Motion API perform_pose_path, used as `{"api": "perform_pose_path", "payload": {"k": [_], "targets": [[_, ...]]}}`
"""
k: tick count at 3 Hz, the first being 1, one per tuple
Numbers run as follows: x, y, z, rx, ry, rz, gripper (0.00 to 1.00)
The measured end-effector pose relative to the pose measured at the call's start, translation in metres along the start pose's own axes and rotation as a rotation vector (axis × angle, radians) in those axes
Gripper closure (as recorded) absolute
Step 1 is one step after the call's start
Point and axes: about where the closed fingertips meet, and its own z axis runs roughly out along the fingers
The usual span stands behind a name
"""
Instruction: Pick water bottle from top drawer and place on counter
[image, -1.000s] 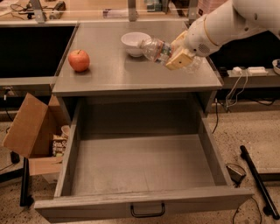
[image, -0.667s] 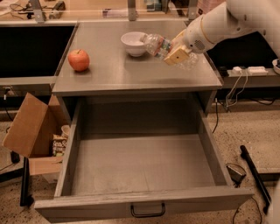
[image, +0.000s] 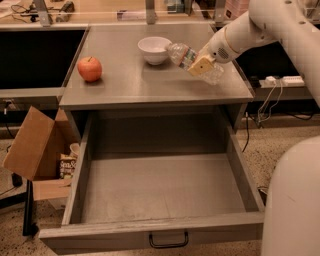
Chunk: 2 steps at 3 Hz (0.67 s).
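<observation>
Nearest, the top drawer (image: 160, 190) is pulled out wide – its flat grey bottom is in full view, and the thin black handle (image: 169, 241) hangs on the front board. The floor (image: 260, 155) under it is speckled stone. At the left, on the floor, a brown cardboard box (image: 30, 145) stands open and tilted, with 1 printed packet (image: 67, 165) inside, beside the drawer's wall.

Above the drawer is the counter (image: 125, 82), grey and flat. On it, 1 red apple (image: 89, 69) sits at the left and 1 white bowl (image: 154, 49) near the back middle; what the bowl holds I cannot tell. Right of the bowl, the gripper (image: 202, 66) is opening around the water bottle (image: 181, 54). The bottle is tilted, its cap end close to the bowl, its base low over the counter's right part – touching or not, I cannot tell.

Behind the counter runs a tan bench (image: 100, 10) with clutter.
</observation>
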Motion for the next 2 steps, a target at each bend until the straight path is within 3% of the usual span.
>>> {"api": "perform_pose_path", "payload": {"k": [1, 2], "targets": [[0.0096, -0.0076, 0.0145, -0.026, 0.014, 0.030, 0.28], [0.0096, -0.0076, 0.0145, -0.026, 0.014, 0.030, 0.03]]}}
